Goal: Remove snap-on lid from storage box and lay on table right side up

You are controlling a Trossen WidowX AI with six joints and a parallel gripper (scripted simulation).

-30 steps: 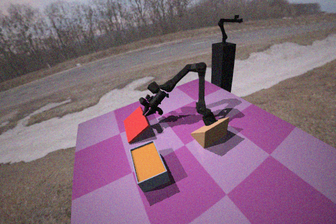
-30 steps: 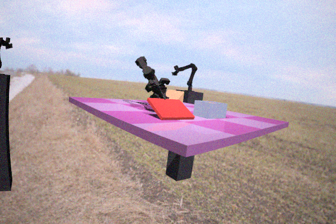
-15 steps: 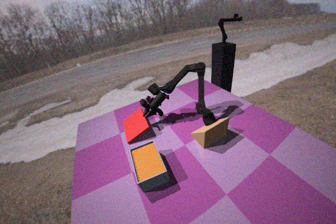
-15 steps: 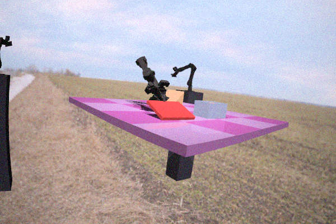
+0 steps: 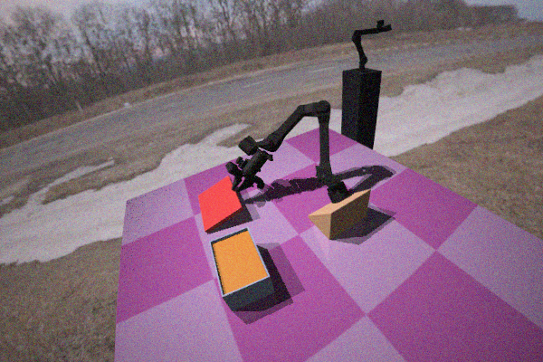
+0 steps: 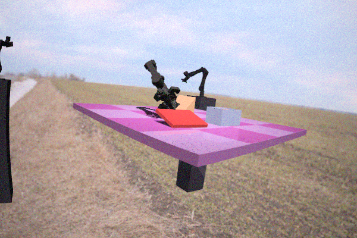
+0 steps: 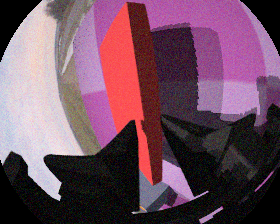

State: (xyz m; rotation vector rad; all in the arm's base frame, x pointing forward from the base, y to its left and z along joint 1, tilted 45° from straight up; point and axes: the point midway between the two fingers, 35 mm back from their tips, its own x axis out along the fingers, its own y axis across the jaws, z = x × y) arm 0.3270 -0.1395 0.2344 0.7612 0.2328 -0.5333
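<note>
The red lid (image 5: pixel 220 205) (image 6: pixel 182 119) (image 7: pixel 122 75) leans at a slant, its low edge on the table and its raised edge at the gripper, red face up. My gripper (image 5: pixel 236 187) (image 7: pixel 148 121) is slightly open around that raised edge. In the wrist view one finger overlaps the lid's red face, and a narrow gap shows between the lid and the other finger. The storage box (image 5: pixel 249 293) (image 6: pixel 221 116) stands upright beside the lid, uncovered, with an orange interior; a small part of it shows low in the wrist view.
A tan wedge-shaped block (image 5: pixel 348 217) (image 6: pixel 187 102) stands near the arm's base. The checkered table (image 5: pixel 163 253) (image 6: pixel 250 135) has its outer edge beyond the lid. Another black arm stands on a black pedestal (image 5: pixel 361 104) behind the table.
</note>
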